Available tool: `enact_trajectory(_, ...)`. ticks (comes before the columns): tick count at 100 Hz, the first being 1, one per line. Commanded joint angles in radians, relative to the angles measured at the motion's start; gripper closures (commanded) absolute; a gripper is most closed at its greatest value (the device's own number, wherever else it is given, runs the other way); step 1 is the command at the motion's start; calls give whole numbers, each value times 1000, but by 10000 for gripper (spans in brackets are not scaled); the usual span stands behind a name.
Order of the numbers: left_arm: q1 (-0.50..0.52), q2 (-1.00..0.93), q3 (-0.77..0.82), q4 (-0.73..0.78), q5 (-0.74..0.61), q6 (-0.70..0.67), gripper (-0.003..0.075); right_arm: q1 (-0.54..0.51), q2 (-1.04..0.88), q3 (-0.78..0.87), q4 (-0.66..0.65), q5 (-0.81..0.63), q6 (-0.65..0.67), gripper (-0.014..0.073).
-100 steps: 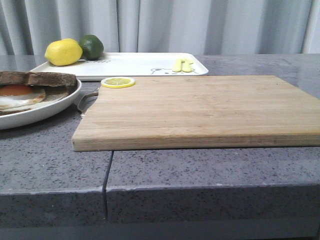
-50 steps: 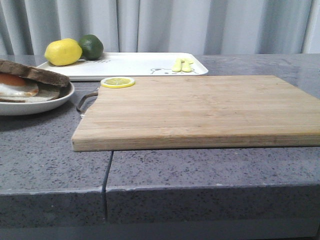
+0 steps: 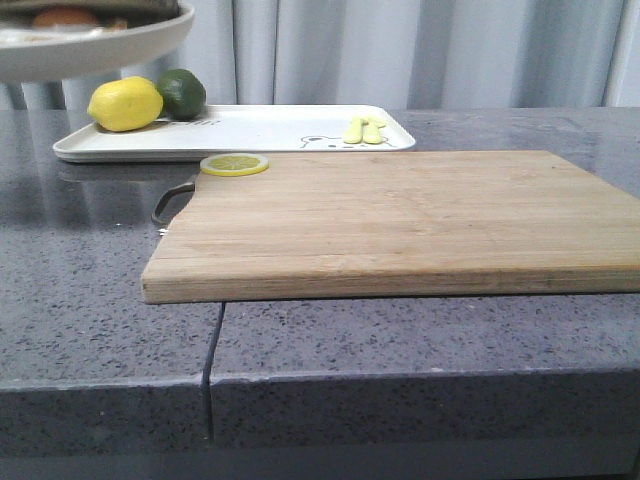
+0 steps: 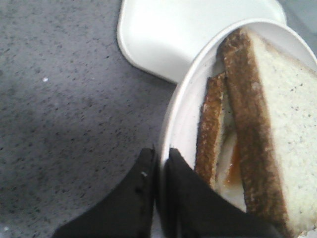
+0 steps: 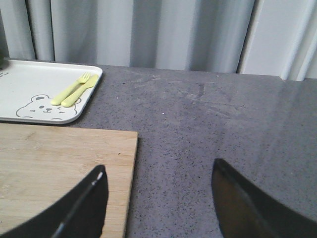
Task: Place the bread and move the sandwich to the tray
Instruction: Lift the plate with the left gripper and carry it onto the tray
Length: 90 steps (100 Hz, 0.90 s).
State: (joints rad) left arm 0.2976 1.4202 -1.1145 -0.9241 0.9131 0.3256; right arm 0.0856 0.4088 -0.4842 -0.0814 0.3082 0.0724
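Left wrist view: left gripper (image 4: 159, 171) pinches sandwich (image 4: 247, 148) plate rim.

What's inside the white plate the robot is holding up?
On the plate: a thick bread slice leaning over a thinner slice, with orange egg peeking out between. The rest of the egg is covered.

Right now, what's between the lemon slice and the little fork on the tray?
Front view: only bare cutting board edge and tray surface separate the lemon slice from the fork.

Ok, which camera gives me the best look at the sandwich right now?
The left wrist view: the sandwich fills its right part, left gripper pinching its plate rim. The front view catches only the plate's side and part of the sandwich at the top left; the right wrist view misses it.
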Motion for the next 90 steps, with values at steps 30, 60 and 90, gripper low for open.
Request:
enact_trajectory(30, -20, 85, -201, -197, -17, -24, 740, -6, 4, -26, -14, -90, 4, 137)
enact_trajectory(60, -151, 253, -436, -105, -21, -170, 740, -6, 4, -26, -14, -89, 4, 137)
enact_trajectory(90, -271, 451, -701, 28, -34, -338, 740, -6, 4, -26, -14, -89, 4, 137)
